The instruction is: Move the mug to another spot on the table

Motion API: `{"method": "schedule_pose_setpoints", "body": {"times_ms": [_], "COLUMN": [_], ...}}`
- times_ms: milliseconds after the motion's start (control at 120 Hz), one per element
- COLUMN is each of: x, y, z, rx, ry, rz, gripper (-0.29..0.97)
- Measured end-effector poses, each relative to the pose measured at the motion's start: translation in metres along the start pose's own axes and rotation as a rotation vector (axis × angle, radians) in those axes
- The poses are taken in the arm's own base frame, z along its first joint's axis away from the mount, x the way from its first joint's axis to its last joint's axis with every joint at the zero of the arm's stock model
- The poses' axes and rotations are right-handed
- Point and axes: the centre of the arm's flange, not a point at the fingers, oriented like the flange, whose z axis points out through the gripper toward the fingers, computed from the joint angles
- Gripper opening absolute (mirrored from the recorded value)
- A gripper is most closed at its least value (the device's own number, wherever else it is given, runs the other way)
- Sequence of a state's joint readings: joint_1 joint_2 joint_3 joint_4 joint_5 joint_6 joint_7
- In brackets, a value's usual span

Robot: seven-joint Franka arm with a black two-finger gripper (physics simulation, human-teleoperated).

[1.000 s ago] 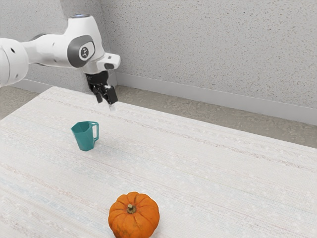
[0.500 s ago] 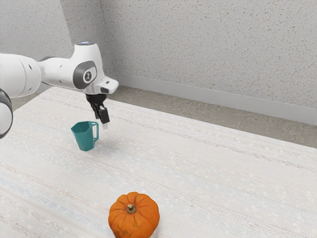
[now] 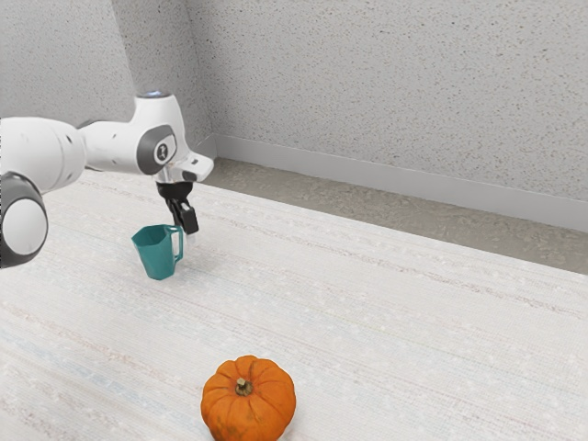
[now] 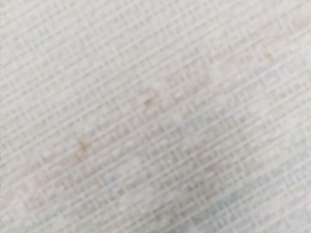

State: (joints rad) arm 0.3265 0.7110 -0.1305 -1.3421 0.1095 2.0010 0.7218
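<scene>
A teal mug [image 3: 158, 252] stands upright on the pale table [image 3: 386, 312], at the exterior view's left, its handle [image 3: 178, 243] turned toward the exterior view's right. My black gripper [image 3: 189, 223] hangs just above and slightly right of that handle, pointing down, apart from the mug. It is open with nothing between its fingers. The wrist view looks straight down at the woven, pale table surface [image 4: 155, 116] under my hand.
An orange pumpkin [image 3: 248, 398] sits near the table's front edge, well forward of the mug. A grey wall and a strip of floor [image 3: 386, 207] run behind the table's far edge. Bare tabletop spreads across the exterior view's right.
My hand has come down and toward the exterior view's left, from well above the table to just over the mug's handle. The mug and pumpkin have not moved.
</scene>
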Motion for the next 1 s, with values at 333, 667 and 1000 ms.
{"method": "schedule_pose_setpoints", "body": {"times_ms": [333, 667, 1000], "x": [-0.001, -0.001, 0.009], "y": [-0.001, 0.002, 0.008], "z": [0.013, 0.021, 0.012], "rx": [0.018, 0.01, 0.044], "ry": [-0.086, -0.115, -0.122], "rz": [-0.012, -0.044, -0.044], "gripper": [0.52, 0.37, 0.17]}}
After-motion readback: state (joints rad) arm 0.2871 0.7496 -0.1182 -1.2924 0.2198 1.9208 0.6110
